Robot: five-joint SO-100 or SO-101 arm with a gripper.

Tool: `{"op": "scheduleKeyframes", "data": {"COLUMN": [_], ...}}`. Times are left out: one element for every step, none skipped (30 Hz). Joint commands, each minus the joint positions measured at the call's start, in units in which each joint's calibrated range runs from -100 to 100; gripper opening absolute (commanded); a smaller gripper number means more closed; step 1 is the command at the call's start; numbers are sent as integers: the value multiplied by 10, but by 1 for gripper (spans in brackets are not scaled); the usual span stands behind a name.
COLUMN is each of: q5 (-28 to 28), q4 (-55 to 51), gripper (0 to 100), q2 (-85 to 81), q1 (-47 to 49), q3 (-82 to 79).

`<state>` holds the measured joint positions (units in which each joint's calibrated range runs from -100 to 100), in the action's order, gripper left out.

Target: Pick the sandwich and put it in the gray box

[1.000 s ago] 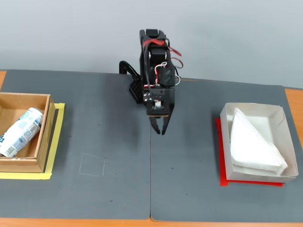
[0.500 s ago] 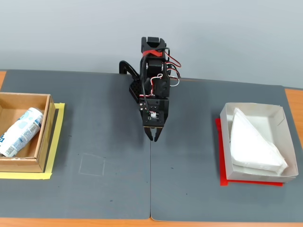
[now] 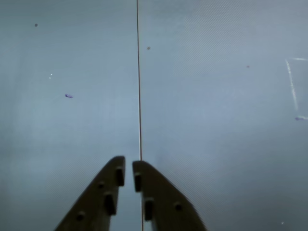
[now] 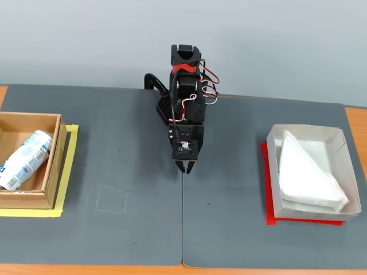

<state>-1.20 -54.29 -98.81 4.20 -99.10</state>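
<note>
Sandwich (image 4: 309, 172), a white plastic wedge pack, is lying inside the shallow gray cardboard box (image 4: 277, 140); I am hanging my empty gripper (image 4: 186, 168), fingers nearly together, over the dark mat (image 4: 114, 149), judging nothing remains to carry.

Support: wooden table (image 4: 4, 91) covered by two dark gray mats (image 4: 126, 229), seam (image 4: 183, 217) running front to back. Directly on mats: yellow sheet (image 4: 67, 172) under brown box (image 4: 28, 200) at left; red sheet (image 4: 269, 217) under gray box (image 4: 304, 215) at right; arm base (image 4: 163, 109) at rear centre.
</note>
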Motion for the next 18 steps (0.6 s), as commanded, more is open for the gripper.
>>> {"op": "scheduleKeyframes", "data": {"q5": [0, 0, 2, 3, 4, 4, 4, 4, 4, 4, 4, 4, 4, 4, 4, 4, 4, 4], "q4": [8, 8, 8, 8, 8, 8, 8, 8, 8, 8, 8, 8, 8, 8, 8, 8, 8, 8], "gripper": [2, 2, 2, 2, 2, 2, 2, 2, 2, 2, 2, 2, 2, 2, 2, 2, 2, 2], "q2": [-9, -9, -9, -9, -9, -9, -9, -9, -8, -7, -6, -6, -6, -6, -6, -6, -6, -6], "q1": [-6, -6, -6, -6, -6, -6, -6, -6, -6, -6, -6, -6, -6, -6, -6, -6, -6, -6], "q3": [-5, -5, -5, -5, -5, -5, -5, -5, -4, -4, -2, 0, 1, 1, 1, 1, 1, 1]}}
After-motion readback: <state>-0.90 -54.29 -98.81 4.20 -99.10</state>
